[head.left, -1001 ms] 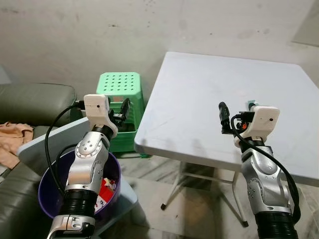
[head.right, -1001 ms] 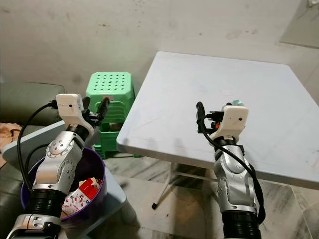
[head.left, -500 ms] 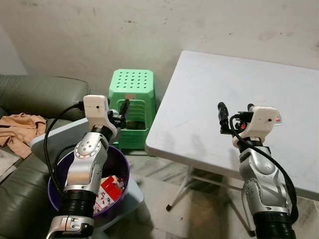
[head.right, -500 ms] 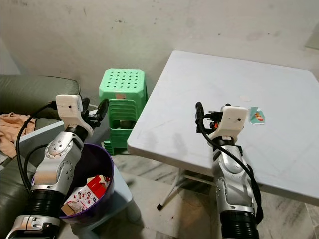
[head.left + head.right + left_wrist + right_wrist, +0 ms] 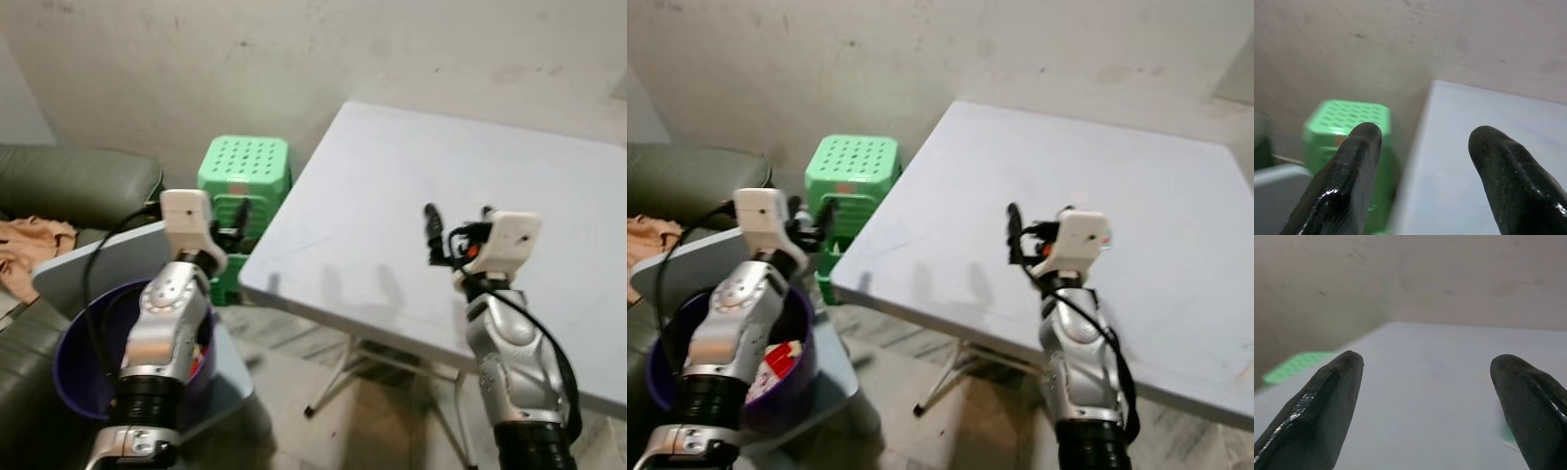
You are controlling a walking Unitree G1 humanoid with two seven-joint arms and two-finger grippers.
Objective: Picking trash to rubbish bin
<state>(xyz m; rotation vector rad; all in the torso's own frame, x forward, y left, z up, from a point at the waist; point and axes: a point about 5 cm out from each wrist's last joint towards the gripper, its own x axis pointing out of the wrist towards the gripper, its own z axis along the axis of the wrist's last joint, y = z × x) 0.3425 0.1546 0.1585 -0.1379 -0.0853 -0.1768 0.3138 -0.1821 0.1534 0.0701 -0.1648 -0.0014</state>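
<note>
The purple bin sits low at the robot's left, red-and-white cartons inside — print too blurred to read. Left gripper hovers above it, fingers apart; right gripper hangs over the white bench, fingers spread, empty.

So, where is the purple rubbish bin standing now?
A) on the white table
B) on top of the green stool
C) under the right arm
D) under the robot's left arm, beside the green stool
D: the purple rubbish bin shows below the left gripper, with the green stool just beyond it, off the white table.
</note>
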